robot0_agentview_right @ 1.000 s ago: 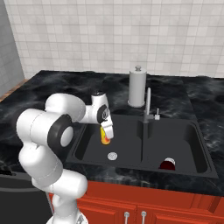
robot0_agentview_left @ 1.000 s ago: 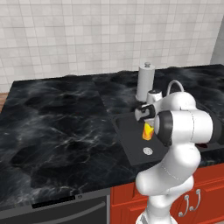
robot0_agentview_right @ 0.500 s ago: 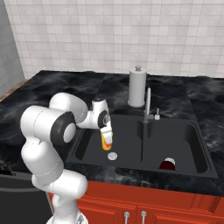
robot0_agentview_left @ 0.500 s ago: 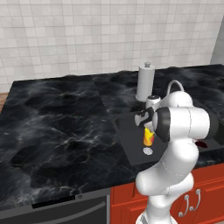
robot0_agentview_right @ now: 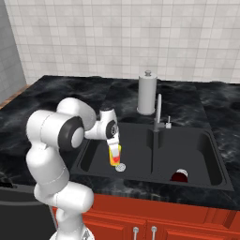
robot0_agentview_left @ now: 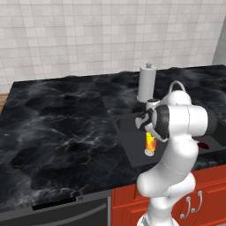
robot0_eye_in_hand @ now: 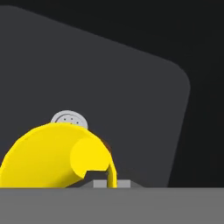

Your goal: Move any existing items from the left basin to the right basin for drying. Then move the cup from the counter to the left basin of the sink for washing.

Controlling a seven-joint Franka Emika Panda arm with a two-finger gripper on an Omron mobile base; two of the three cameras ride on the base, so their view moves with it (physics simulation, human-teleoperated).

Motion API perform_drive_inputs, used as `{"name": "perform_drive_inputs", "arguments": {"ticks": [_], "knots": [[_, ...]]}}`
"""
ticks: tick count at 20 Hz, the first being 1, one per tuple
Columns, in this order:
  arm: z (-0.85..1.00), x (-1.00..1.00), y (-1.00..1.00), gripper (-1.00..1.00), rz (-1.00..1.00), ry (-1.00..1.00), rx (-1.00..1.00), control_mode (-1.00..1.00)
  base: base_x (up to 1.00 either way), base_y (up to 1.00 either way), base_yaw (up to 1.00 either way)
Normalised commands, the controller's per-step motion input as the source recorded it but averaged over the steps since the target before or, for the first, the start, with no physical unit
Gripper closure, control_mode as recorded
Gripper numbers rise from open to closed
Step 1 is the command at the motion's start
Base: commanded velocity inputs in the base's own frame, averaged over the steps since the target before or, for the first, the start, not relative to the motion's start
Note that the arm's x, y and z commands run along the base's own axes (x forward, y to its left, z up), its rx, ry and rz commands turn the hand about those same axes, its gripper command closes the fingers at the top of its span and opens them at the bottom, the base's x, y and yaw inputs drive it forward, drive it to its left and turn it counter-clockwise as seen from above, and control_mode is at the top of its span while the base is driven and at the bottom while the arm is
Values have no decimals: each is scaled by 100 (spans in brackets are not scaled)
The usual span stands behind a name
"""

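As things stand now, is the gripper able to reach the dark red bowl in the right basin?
Probably not at once. The gripper is shut on the yellow cup down in the left basin. The bowl lies uncovered in the right basin, but the fingers are occupied and the divider with the faucet stands between.

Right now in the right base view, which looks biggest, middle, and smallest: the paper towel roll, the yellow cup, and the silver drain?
1. Paper towel roll, biggest by far, though it stands farther back.
2. Yellow cup, held by the gripper in the left basin.
3. Silver drain, smallest, beside the cup.
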Motion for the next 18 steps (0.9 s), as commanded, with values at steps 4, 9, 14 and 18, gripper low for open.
{"name": "perform_drive_inputs", "arguments": {"ticks": [4, 9, 14, 18], "knots": [[-14, 0, 0, 100, -6, 6, -1, -100, 0, 0, 0], [-17, 0, 0, 100, -6, 4, 0, -100, 0, 0, 0], [-23, -5, -3, 100, -6, 1, 0, -100, 0, 0, 0], [-34, -19, -12, 100, -5, -1, 0, -100, 0, 0, 0]]}}
